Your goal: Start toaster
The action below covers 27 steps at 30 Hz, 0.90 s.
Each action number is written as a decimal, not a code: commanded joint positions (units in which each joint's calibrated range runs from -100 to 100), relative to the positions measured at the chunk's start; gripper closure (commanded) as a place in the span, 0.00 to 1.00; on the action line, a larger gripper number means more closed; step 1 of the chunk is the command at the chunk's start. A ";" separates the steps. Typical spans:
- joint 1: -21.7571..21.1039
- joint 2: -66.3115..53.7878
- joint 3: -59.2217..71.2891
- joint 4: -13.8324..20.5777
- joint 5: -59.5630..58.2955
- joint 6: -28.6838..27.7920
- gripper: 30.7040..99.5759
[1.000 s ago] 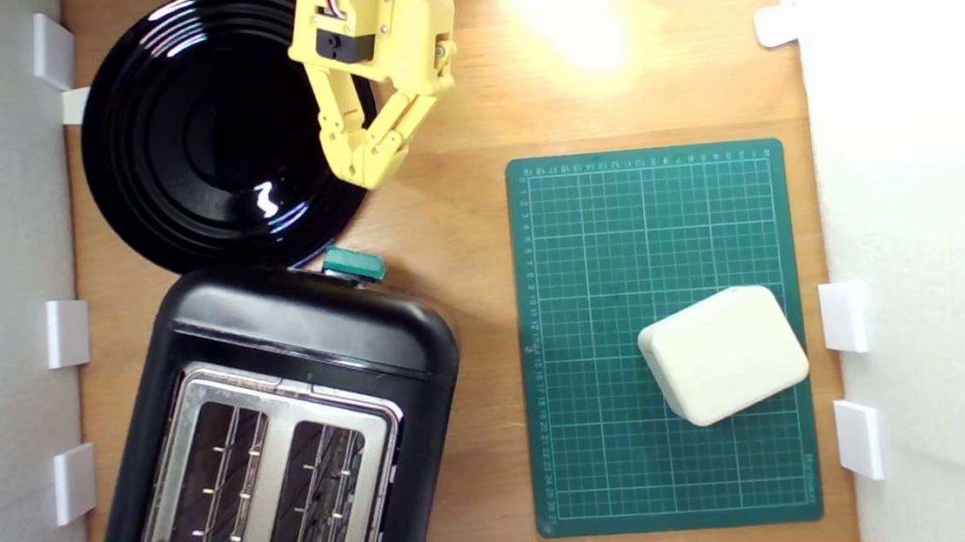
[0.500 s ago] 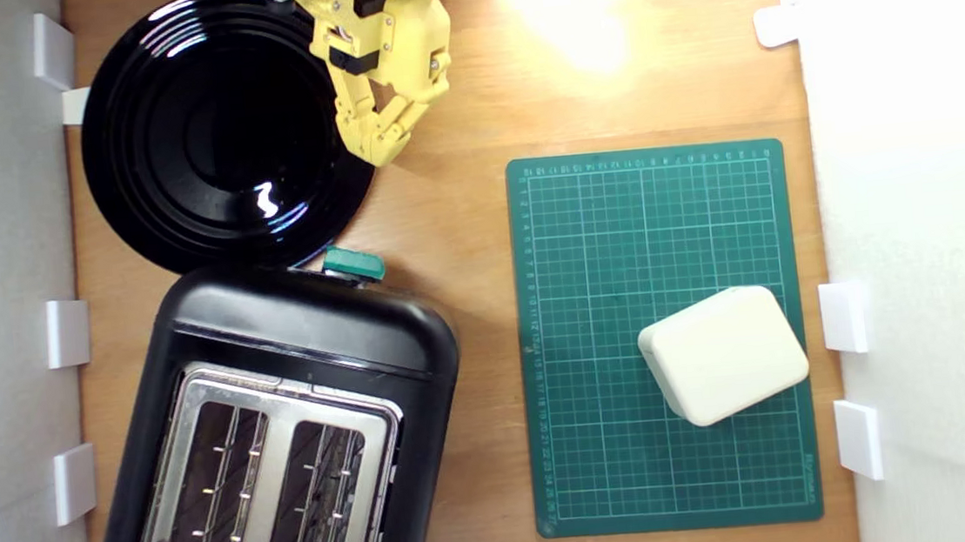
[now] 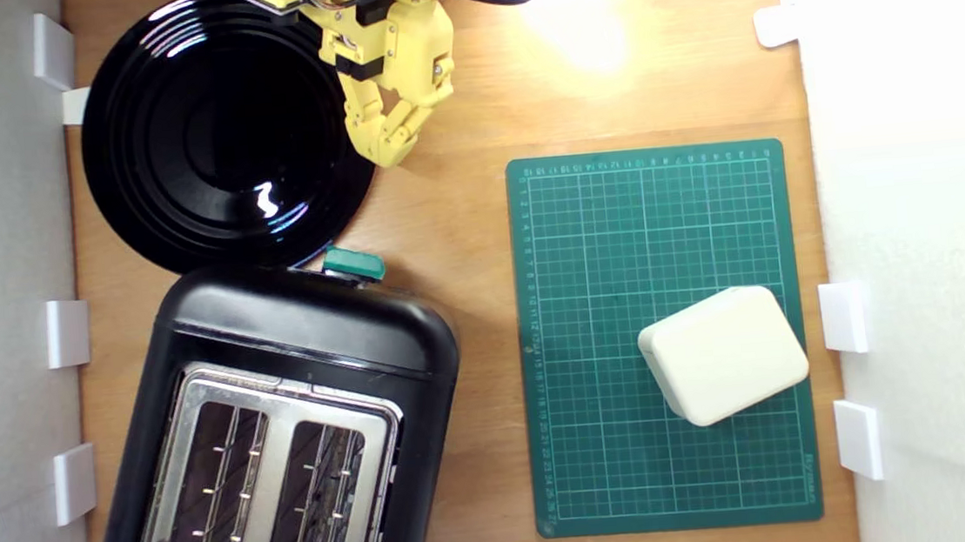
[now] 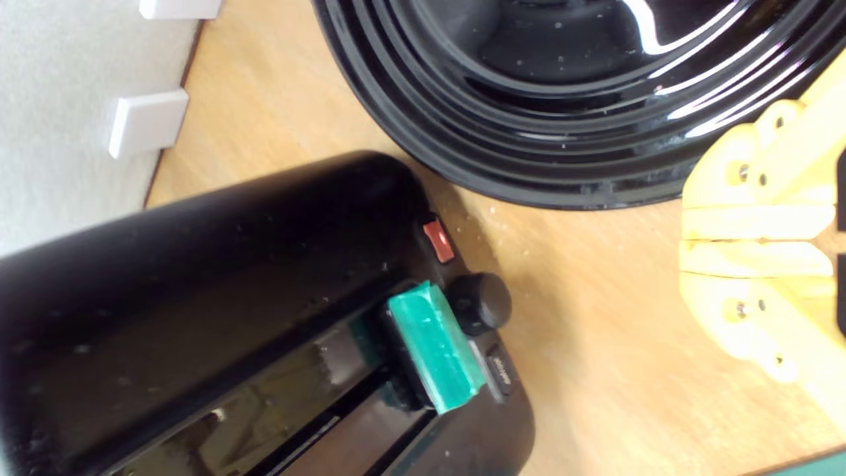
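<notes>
Over the black plate's [image 3: 217,128] edge in the exterior view, the yellow pincer [image 3: 389,152] hangs pressed together, well apart from the toaster [image 3: 279,437] at that view's lower left. Wrist view: teal lever knob [image 4: 436,347] juts from the toaster's end, pincer clear of it.

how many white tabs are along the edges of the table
7 in the exterior view. Four on that view's left edge. Three on its right edge. More may lie outside the frame.

You're at a robot test bench: wooden table [image 3: 461,220], white foam walls [image 3: 920,180], green cutting mat [image 3: 605,470].
</notes>
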<state>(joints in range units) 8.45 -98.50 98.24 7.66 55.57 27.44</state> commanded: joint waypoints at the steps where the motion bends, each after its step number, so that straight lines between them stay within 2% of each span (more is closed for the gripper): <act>1: 0.20 -0.92 0.85 -2.03 -2.08 0.47 0.99; 5: 1.63 -0.92 1.40 -5.22 -3.71 3.62 0.99; 11: 2.26 -0.92 1.49 -5.31 -8.25 3.67 0.99; 13: 2.03 -1.00 1.49 -6.44 -8.25 3.62 0.99; 27: 2.26 -0.83 1.49 -5.59 -7.91 2.04 0.99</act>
<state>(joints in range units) 10.26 -98.50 99.44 1.40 49.53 30.03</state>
